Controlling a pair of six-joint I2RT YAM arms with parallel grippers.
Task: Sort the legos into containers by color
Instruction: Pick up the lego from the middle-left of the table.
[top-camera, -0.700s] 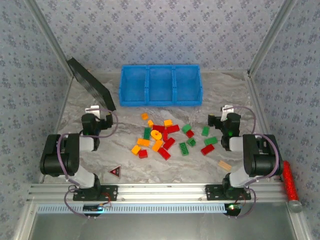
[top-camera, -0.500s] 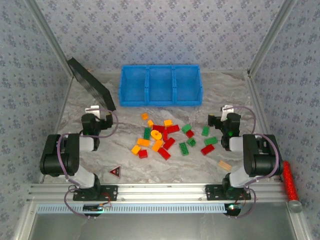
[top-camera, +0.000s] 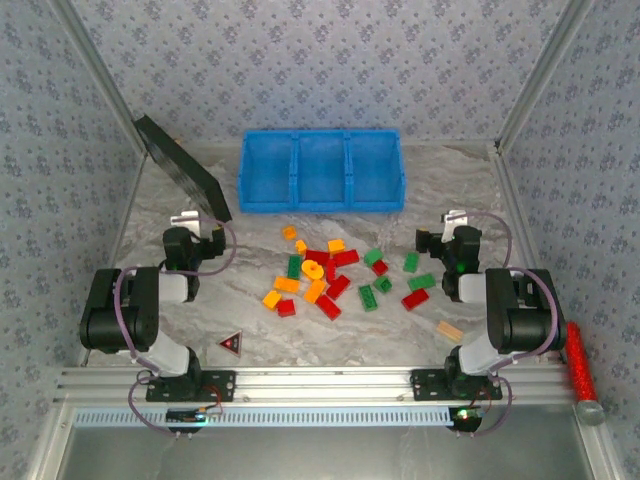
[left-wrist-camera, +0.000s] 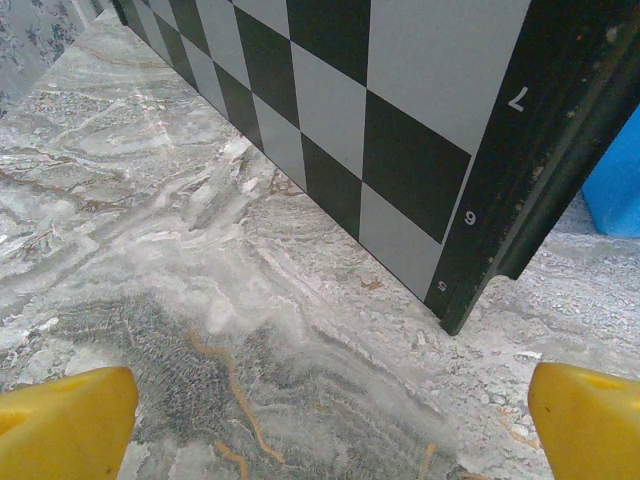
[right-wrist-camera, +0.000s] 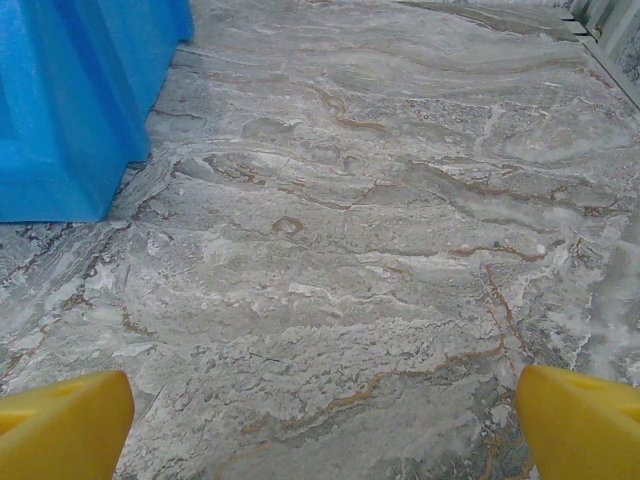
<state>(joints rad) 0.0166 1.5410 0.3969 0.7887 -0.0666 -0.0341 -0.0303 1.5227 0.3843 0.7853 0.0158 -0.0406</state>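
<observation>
We noted the left gripper (top-camera: 197, 226) low over the grey marbled table (top-camera: 470, 190), just near of the black checkered panel (top-camera: 178, 168) leaning at the far left. In its wrist view the yellow fingers (left-wrist-camera: 62, 420) stood wide apart, bare table between them, the panel's lower edge just beyond.

The right gripper (top-camera: 449, 230) sat low at the right side. Its own yellow fingers (right-wrist-camera: 60, 425) were also spread wide, with bare table between. One end of the blue bin (top-camera: 320, 170) showed at the left of that wrist view.

The bin lay at the far middle of the table, long side running left to right, three square compartments in a row.

The legos (top-camera: 338, 286) lay loose on the table between the two grippers, near of the bin and apart from it. Reds clustered mostly in the middle, an orange ring (top-camera: 312, 269) among them. Orange-yellow bricks (top-camera: 287, 284) lay towards the left and green bricks (top-camera: 421, 282) mostly on the right, closest to the right gripper. Neither gripper touched a brick.

A tan wooden block (top-camera: 449, 330) lay near right, by the right arm's base, and a red-and-black triangle marker (top-camera: 230, 343) lay near left
</observation>
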